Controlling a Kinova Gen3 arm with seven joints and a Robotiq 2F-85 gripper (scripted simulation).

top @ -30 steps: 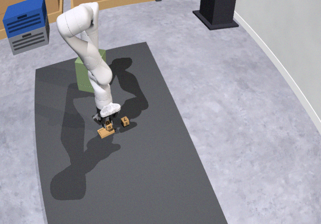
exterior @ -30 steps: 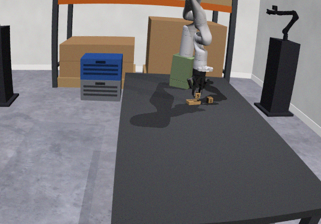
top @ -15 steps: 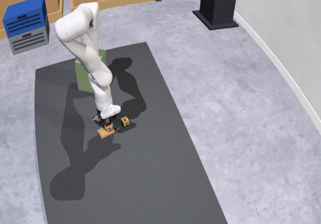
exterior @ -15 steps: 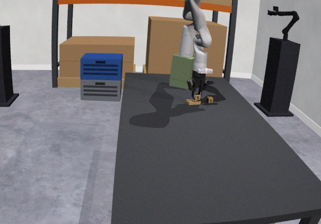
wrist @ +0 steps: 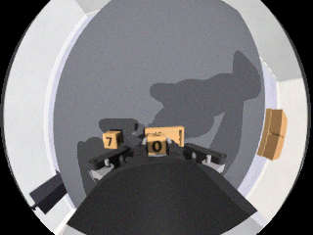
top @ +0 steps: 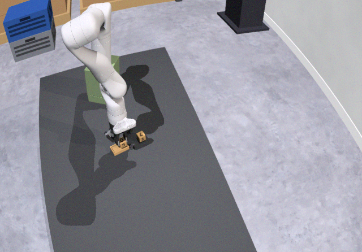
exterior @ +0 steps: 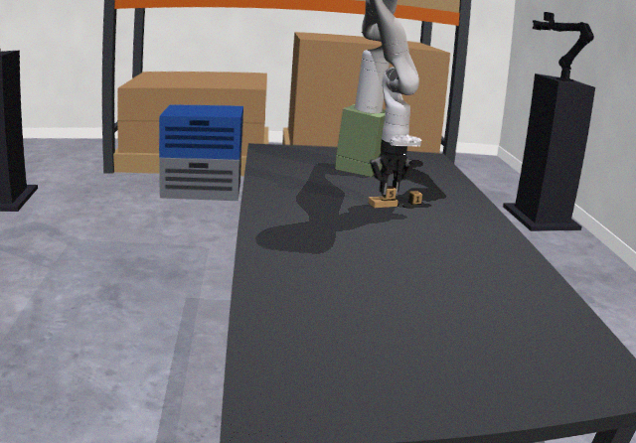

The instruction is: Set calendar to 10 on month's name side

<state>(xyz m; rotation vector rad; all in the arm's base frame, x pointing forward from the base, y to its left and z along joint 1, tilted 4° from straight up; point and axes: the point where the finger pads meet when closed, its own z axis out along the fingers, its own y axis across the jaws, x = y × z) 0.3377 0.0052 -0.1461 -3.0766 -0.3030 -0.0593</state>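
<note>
The gripper [top: 122,142] [exterior: 390,191] [wrist: 156,142] grips the 0-and-5 cube [top: 123,144] [exterior: 391,194] [wrist: 156,146]; toward the tray [top: 117,151] [exterior: 381,203] [wrist: 171,131] below, lower it slowly (and level).

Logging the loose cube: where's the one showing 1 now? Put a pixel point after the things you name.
In the exterior view, the 1 cube [top: 141,137] [exterior: 415,198] [wrist: 111,140] sits on the table, just right of the tray [top: 119,149] [exterior: 383,202] [wrist: 175,136].
</note>
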